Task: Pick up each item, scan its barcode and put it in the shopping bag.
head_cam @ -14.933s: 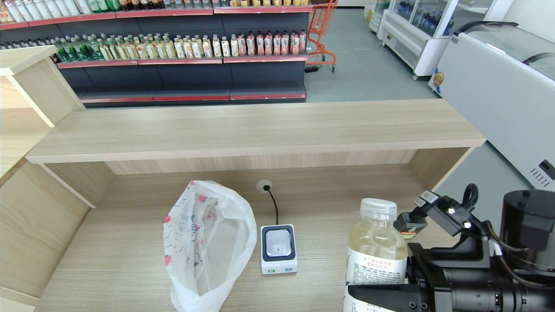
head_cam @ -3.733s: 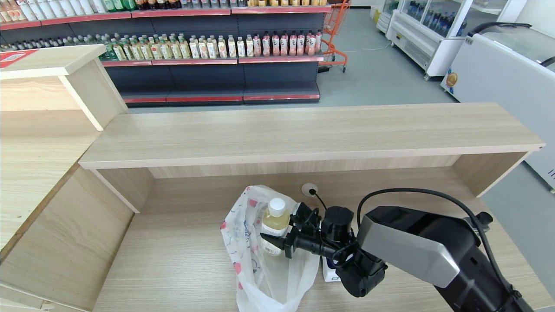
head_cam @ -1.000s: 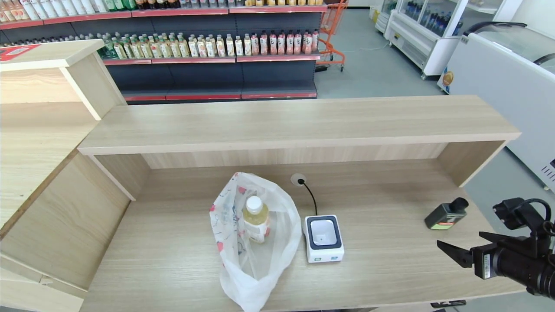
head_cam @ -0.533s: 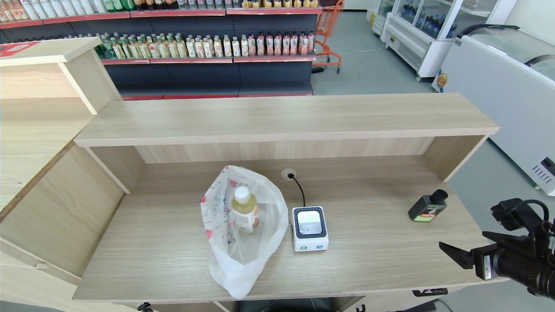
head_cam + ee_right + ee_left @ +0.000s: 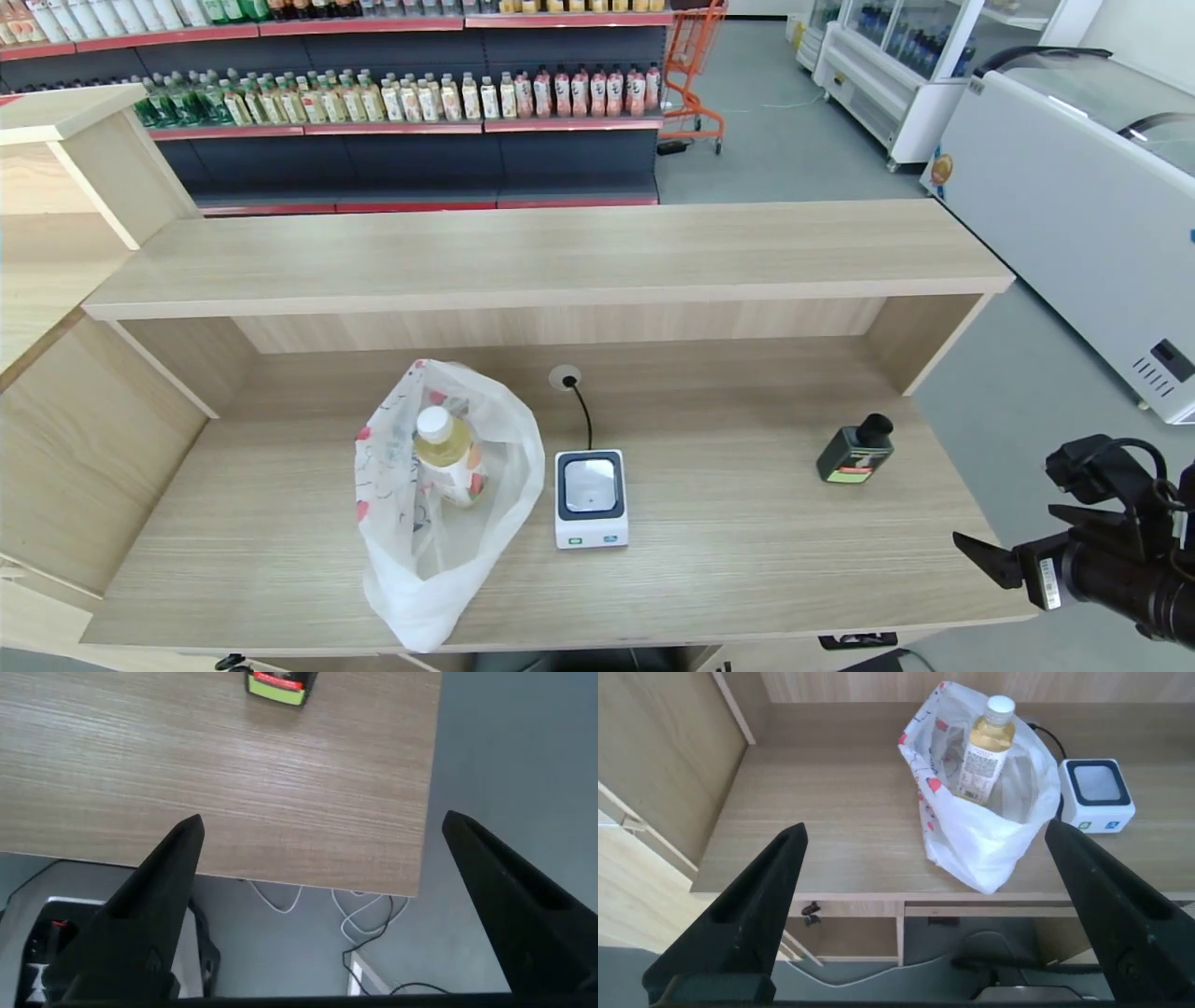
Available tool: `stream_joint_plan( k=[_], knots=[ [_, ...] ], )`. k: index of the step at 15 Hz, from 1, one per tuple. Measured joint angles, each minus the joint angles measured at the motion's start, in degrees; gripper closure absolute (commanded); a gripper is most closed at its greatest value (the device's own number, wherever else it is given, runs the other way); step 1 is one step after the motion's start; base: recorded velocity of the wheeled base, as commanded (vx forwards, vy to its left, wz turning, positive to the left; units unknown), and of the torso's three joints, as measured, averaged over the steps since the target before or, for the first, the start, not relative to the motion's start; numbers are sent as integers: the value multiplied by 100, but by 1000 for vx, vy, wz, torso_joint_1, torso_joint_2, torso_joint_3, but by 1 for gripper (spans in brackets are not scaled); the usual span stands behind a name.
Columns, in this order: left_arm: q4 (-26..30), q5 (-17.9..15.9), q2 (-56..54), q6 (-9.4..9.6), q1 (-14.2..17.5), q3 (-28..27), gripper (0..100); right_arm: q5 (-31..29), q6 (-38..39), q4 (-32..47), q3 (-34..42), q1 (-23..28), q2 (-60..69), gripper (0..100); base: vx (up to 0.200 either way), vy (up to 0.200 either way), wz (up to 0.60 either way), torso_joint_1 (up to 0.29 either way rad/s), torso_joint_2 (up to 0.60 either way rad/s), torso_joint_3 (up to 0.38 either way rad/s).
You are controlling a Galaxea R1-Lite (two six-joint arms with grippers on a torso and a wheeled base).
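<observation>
A white shopping bag [image 5: 425,560] with red marks stands open on the wooden counter [image 5: 747,551]; a pale-yellow drink bottle [image 5: 446,457] stands upright inside it. The white barcode scanner [image 5: 590,497] sits just right of the bag. A small dark bottle [image 5: 854,452] with a black cap stands near the counter's right end. My right gripper [image 5: 1008,537] hangs open and empty off the counter's front right corner, with the small dark bottle [image 5: 277,684] beyond it. My left gripper [image 5: 926,831] is open and empty, out past the counter's near edge in front of the bag [image 5: 980,831] and drink bottle [image 5: 984,735].
A raised wooden ledge [image 5: 541,252] runs along the back of the counter, with side panels at both ends. A black cable [image 5: 581,411] leads from the scanner to a hole in the counter. Store shelves and freezers stand far behind.
The drink bottle my right gripper held earlier now stands in the bag, and that gripper is back at the right, open. Over the last second the camera turned; the things stayed put.
</observation>
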State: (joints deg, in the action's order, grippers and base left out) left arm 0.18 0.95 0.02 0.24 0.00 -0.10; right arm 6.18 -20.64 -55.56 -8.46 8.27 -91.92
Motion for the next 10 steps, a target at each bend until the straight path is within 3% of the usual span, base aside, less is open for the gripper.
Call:
stream_joint_plan(
  k=[5, 10],
  knots=[
    [-2, -2, 0, 40, 0, 0, 0, -187, -169, -62, -57, 102, -179, 0, 0, -200, 0, 1, 1, 1],
    [0, 2, 0, 5, 0, 0, 0, -413, -728, -73, -325, 94, -529, 0, 0, 0, 0, 0, 0, 0]
  ],
)
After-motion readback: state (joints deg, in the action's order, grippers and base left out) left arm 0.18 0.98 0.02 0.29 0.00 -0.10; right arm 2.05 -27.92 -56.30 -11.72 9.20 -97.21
